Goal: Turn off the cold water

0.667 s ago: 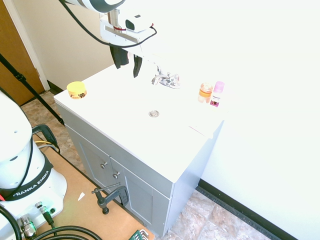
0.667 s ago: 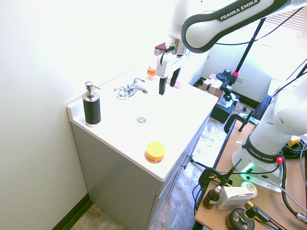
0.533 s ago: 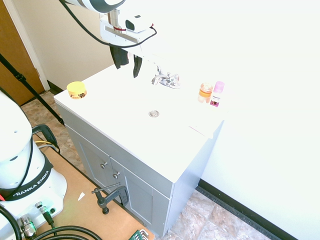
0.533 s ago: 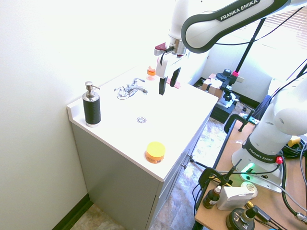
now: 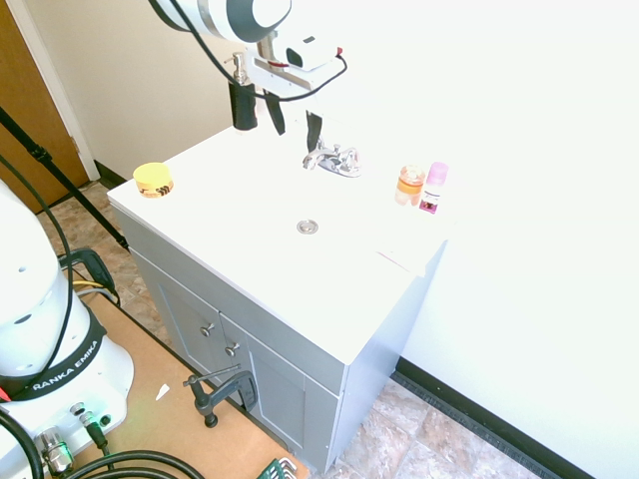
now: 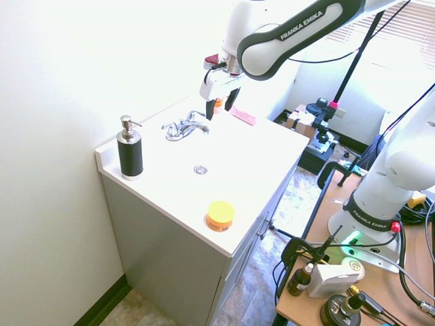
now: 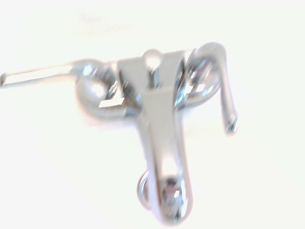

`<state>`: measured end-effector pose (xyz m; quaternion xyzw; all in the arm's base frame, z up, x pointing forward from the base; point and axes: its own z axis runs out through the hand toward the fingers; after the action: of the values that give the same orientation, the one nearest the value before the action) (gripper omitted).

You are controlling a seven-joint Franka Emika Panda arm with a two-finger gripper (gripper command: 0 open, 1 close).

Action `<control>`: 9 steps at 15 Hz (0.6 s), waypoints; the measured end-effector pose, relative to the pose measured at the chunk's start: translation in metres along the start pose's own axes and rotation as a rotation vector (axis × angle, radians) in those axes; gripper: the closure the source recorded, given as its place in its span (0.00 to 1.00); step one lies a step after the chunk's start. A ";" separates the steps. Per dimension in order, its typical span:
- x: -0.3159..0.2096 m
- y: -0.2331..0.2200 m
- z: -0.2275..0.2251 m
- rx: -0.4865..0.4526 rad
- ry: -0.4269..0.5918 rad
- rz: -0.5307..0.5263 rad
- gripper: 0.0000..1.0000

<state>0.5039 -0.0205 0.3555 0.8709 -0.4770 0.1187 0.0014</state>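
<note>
Nearest in the second exterior view, at lower centre, a yellow-lidded jar [image 6: 219,216] sits on the white countertop [image 6: 248,176]. The black soap dispenser [image 6: 130,149] stands upright at left, with the round drain [image 6: 200,170] near the middle of the frame. Past it comes the chrome faucet [image 6: 182,127], left of upper centre, and here's the one that matters — the cold-water lever [image 6: 196,115], on the faucet's upper-right side in this view, no stream visible.

The arm [image 6: 285,39] reaches in from the upper right, its wrist bent down, and the gripper [image 6: 219,110] hangs slightly tilted near that lever — fingers spread apart, pointing down, nothing between them. Farther back, an orange jar [image 6: 218,104] shows partly behind the fingers, a pink item [image 6: 243,116] just beside it.
</note>
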 end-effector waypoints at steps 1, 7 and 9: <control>0.008 -0.006 0.008 -0.006 0.025 0.011 0.00; 0.048 -0.029 0.056 -0.055 0.097 0.037 0.00; 0.052 -0.034 0.067 -0.067 0.101 0.033 0.00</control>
<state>0.5729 -0.0534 0.3053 0.8553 -0.4942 0.1462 0.0526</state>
